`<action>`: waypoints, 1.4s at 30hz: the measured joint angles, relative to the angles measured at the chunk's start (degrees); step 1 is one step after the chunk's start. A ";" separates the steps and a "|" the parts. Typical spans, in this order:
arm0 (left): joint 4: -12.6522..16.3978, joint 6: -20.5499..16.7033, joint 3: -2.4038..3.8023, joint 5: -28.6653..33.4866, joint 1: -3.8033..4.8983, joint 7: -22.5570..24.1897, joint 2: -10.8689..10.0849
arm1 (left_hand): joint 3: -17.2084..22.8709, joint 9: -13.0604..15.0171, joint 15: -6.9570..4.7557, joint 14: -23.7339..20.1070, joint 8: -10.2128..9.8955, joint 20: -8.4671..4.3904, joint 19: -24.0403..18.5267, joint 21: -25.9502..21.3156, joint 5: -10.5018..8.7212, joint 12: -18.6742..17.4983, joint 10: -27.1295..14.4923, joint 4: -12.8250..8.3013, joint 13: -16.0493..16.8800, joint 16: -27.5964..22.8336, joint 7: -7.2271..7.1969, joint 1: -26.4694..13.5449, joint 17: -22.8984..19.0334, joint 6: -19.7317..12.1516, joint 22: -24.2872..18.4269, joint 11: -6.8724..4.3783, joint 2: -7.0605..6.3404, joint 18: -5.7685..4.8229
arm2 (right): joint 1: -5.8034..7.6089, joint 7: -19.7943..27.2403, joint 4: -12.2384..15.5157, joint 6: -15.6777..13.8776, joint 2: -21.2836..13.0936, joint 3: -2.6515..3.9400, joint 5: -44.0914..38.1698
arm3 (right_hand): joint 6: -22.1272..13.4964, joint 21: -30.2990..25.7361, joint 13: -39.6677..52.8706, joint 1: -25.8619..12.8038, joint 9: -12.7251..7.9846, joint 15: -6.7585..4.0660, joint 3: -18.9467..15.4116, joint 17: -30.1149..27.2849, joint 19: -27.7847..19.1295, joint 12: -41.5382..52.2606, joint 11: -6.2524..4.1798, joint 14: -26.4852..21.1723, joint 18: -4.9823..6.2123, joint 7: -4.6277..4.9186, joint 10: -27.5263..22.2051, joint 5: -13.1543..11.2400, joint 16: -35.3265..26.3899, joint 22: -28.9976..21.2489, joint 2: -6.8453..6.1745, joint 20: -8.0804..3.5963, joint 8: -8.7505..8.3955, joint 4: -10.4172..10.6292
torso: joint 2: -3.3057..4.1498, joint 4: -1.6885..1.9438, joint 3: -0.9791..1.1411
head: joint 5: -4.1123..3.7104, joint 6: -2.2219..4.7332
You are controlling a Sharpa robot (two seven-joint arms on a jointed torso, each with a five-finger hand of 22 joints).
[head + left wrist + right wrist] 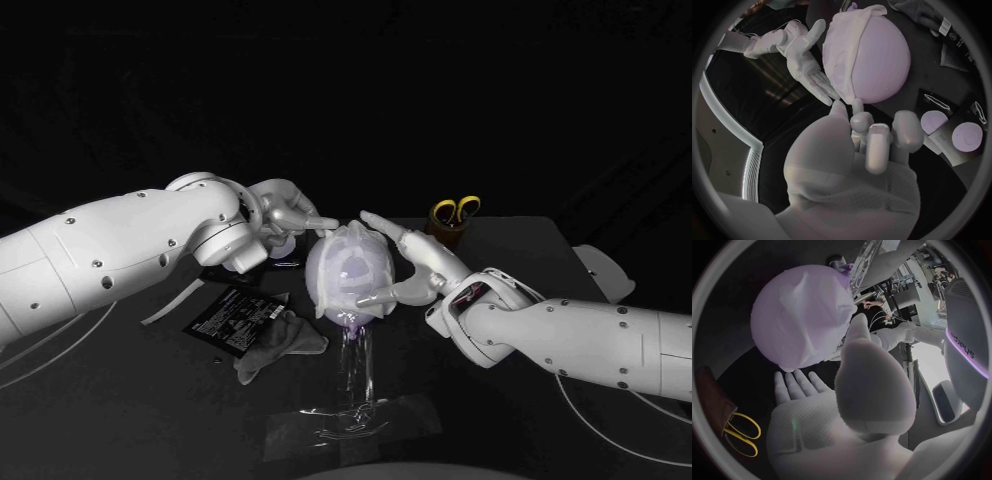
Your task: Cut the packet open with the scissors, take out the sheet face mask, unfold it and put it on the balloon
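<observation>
one pale purple balloon (335, 300), one white sheet face mask (353, 255) draped over it, one black packet (231, 318), one pair of scissors (457, 208) with yellow handles, and two silver robot hands.

the balloon sits on top of a clear stand (355, 365) at the middle of the table, between the two hands. the left hand (289, 215) is at the balloon's upper left side. its fingers are drawn close together, with the tips touching the mask near the top. whether they pinch the mask i cannot tell. the right hand (414, 265) lies spread and flat along the balloon's right side. its fingers reach up toward the top, its thumb is against the lower part, and it holds nothing.

the packet lies flat on the table to the left of the stand, below the left arm. a grey crumpled piece (274, 345) lies just beside it. the scissors stand handles up in a brown holder (449, 232) at the table's far edge, behind the right hand.

the table (476, 430) is black and the room behind it is dark.
</observation>
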 measured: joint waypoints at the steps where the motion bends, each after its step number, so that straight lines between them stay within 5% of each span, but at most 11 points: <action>1: -0.02 0.05 0.00 -0.03 0.00 -0.08 0.03 | -0.01 0.00 0.00 0.00 0.00 0.00 0.00 0.00 0.00 0.00 0.00 0.01 0.06 0.04 0.00 0.00 0.00 0.00 0.11 0.00 0.00 0.00 | -0.01 -0.20 -0.04 0.20 0.05 0.00 -0.03 | 0.03 0.00 0.00 -0.04 0.03 0.01 0.34 0.06 0.00 0.00 0.01 0.26 0.00 0.03 0.06 0.00 0.00 0.02 0.07 0.00 0.00 0.08 | 0.00 0.00 0.00 | 0.00 -0.03; 8: -0.20 0.31 0.00 -0.22 0.00 -0.55 0.25 | 0.15 0.05 0.00 0.00 0.00 -0.21 0.21 0.00 0.00 -0.21 0.00 0.17 -0.31 0.05 0.00 0.23 0.00 0.00 0.32 0.00 -0.23 -0.01 | -0.15 -1.21 -0.29 1.27 0.35 0.00 -0.30 | 0.93 0.00 0.05 0.77 0.44 0.13 1.93 0.24 0.00 0.00 0.15 1.13 0.00 0.10 1.17 0.00 0.00 0.13 2.28 0.00 0.41 0.06 | 0.00 -0.03 -0.04 | -0.08 -0.14; 19: -0.32 0.90 -0.12 -0.33 0.01 -0.88 0.67 | 0.64 0.04 0.01 -0.01 -0.49 -0.21 0.21 0.23 0.00 -0.42 -0.01 0.02 -0.62 0.05 0.00 0.93 0.02 0.00 0.57 0.01 -0.93 -0.05 | -0.31 -2.55 -0.60 2.75 0.61 0.05 -1.00 | 1.84 0.00 0.08 0.82 0.65 0.10 2.95 0.31 0.00 -0.01 0.11 1.52 0.00 0.20 1.55 0.00 0.00 0.12 3.54 0.00 0.41 0.00 | -0.02 -0.02 -0.07 | -0.12 -0.48; 23: -0.31 0.99 -0.14 -0.33 0.01 -0.90 0.70 | 1.13 -0.08 0.01 -0.01 -0.50 -0.21 0.21 0.23 0.00 -0.42 -0.01 0.04 -0.64 0.05 0.00 2.21 0.03 0.00 0.73 0.01 -1.46 -0.90 | -0.31 -3.05 -0.66 3.28 0.69 0.08 -1.41 | 1.84 0.00 0.11 0.82 0.71 0.31 2.95 0.31 0.00 -0.03 0.19 1.72 0.00 0.20 2.03 0.00 0.00 0.12 3.54 0.00 0.64 0.00 | -0.04 -0.01 -0.09 | -0.12 -0.55; 35: -0.30 0.93 -0.16 -0.05 0.02 -0.91 0.78 | 9.35 -1.39 -0.40 -0.01 -2.88 -0.21 0.20 0.72 0.00 -1.73 -0.34 -0.13 -0.91 0.03 -0.21 11.21 0.04 -0.21 1.17 -0.07 -0.21 -0.93 | -0.33 -4.13 -0.73 4.24 0.72 0.11 -2.29 | 1.89 0.00 0.10 1.13 0.76 0.31 3.35 0.30 0.01 -0.16 0.19 1.72 0.00 0.14 2.03 0.00 0.00 0.12 3.85 0.00 0.64 -0.07 | -0.05 -0.02 -0.08 | -0.12 -0.70; 42: -0.31 0.74 -0.20 0.21 0.02 -0.90 0.88 | 19.17 -1.66 -0.38 -0.01 -3.85 -0.21 0.20 0.97 -0.30 -2.18 -0.52 0.19 -0.89 0.16 -0.10 13.51 0.04 -0.35 1.41 0.11 -1.13 -0.94 | -0.33 -4.48 -0.72 4.50 0.67 0.13 -2.50 | 2.24 0.00 0.09 1.13 0.83 0.10 3.35 0.30 0.01 -0.17 0.19 1.93 0.00 0.21 2.03 0.00 0.00 0.17 3.85 0.00 0.64 -0.07 | -0.05 -0.03 -0.08 | -0.04 -0.83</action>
